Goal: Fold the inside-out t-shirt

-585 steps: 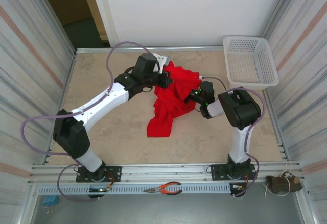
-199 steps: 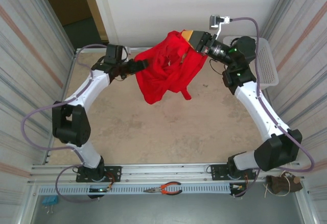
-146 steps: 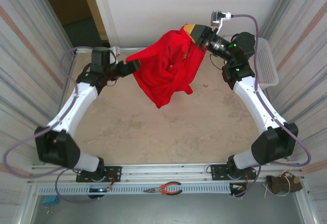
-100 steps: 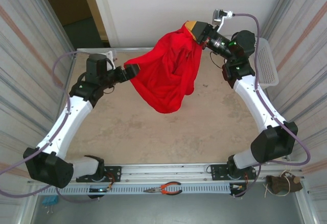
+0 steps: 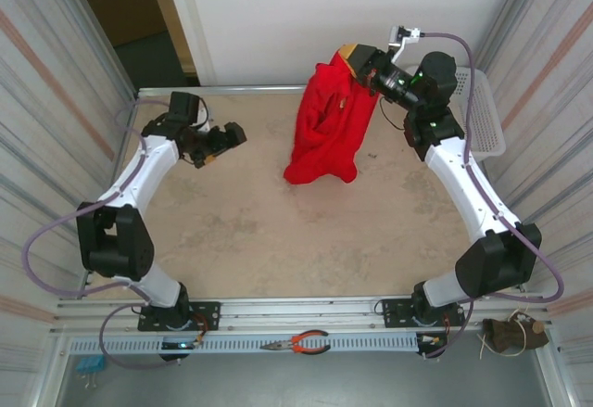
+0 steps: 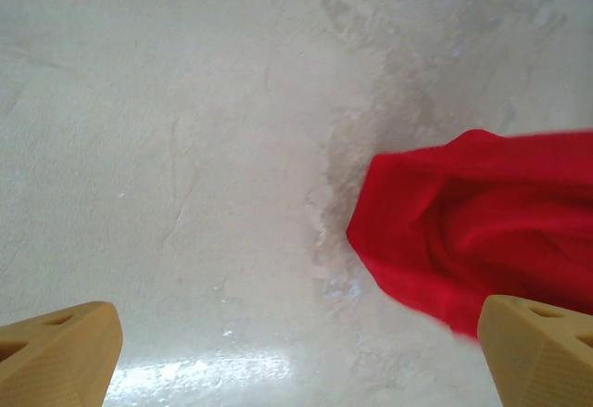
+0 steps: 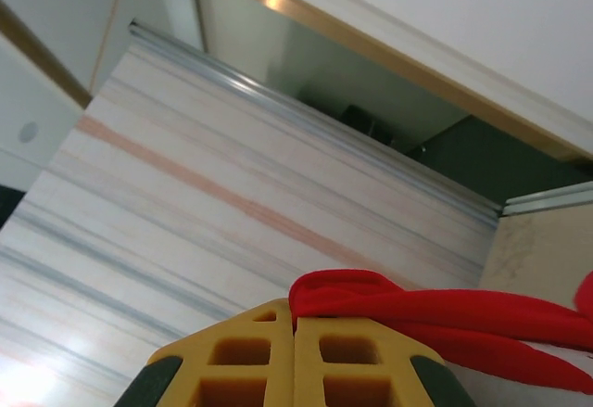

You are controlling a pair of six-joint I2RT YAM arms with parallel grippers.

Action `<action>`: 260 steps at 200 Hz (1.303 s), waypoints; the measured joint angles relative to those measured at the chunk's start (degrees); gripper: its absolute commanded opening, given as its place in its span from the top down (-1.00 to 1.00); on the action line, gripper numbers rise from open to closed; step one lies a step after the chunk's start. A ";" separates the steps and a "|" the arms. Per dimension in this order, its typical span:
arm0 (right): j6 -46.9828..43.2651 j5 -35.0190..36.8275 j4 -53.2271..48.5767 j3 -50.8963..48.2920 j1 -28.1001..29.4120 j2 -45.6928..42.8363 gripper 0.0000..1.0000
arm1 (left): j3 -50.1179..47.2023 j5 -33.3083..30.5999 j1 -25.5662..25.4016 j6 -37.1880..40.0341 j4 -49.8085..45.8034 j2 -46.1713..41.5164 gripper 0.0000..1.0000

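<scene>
The left pincer (image 5: 232, 135) has released the inside-out t-shirt (image 5: 329, 124) and is open. Only the closed right pincer (image 5: 352, 58) grips it, hanging bunched above the counter (image 5: 278, 231). Spreading probably needs a new grasp.

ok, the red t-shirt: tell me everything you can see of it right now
The bright red soft cloth t-shirt hangs as a bunched, wrinkled, drooping bundle from the right tool, which is shut on a fold at its top, over the far middle of the beige table. Its folds overlap, and a small pale tag shows, but no sleeve can be made out. Whether its lower end touches the table cannot be told. The open left tool is apart from it.
</scene>
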 measured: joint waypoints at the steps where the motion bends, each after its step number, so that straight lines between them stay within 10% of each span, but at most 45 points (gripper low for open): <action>1: -0.09 0.09 -0.11 0.00 -0.02 0.00 1.00 | 0.00 0.00 -0.02 0.00 0.02 -0.17 -0.97; 64: -1.16 2.21 -3.26 -0.02 -0.02 0.00 1.00 | -0.11 -0.17 -16.81 0.42 15.13 -11.13 -0.73; 160: -1.14 2.16 -4.46 -0.02 1.99 -0.04 1.00 | 13.27 -12.28 -28.48 4.09 24.06 7.48 -0.58; 198: -1.14 2.19 -4.44 -0.83 2.82 -0.35 1.00 | 16.87 -13.31 -28.48 4.85 24.44 9.75 0.99; 240: -1.11 3.19 -4.61 -3.17 1.09 -0.48 1.00 | 20.96 -9.73 -27.65 7.28 22.60 9.68 1.00; 260: -1.70 3.61 -4.57 -2.82 -0.42 1.01 -0.20 | 21.31 -2.93 -25.86 6.80 22.34 8.35 1.00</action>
